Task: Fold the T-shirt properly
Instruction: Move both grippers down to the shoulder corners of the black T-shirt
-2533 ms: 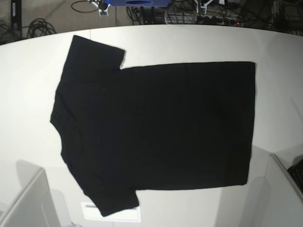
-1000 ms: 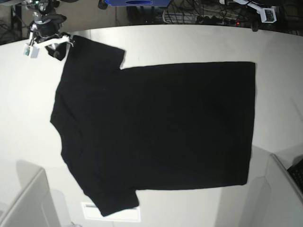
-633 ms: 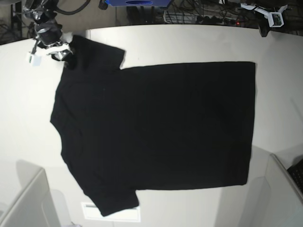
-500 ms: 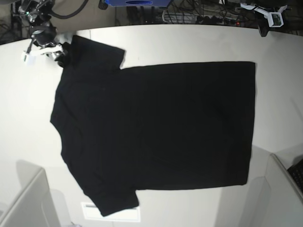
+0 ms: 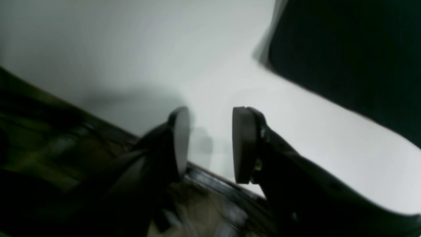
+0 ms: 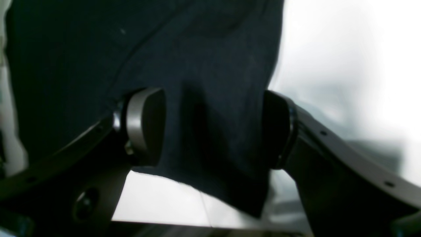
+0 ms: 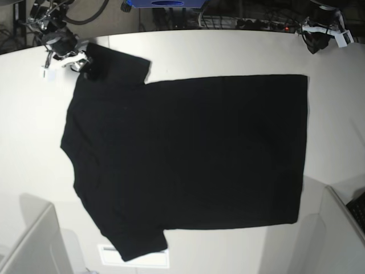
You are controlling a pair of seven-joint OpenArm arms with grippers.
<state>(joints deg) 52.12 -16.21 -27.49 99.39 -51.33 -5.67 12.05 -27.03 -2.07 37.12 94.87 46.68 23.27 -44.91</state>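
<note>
The black T-shirt lies spread flat on the white table, collar side to the left and hem to the right. My right gripper is at the far left sleeve's corner. In the right wrist view it stands open, its pads wide apart on either side of the sleeve cloth. My left gripper hovers at the table's far right edge, short of the hem corner. The left wrist view shows it open with a narrow gap holding nothing, the T-shirt's corner beyond.
Cables and a blue object lie past the table's far edge. Grey panels stand at the near left and near right corners. A white label sits by the near sleeve.
Both arms came into view at the far edge. The right gripper settled over the sleeve corner and spread its jaws. The left gripper moved up toward the table's far right edge and opened.
</note>
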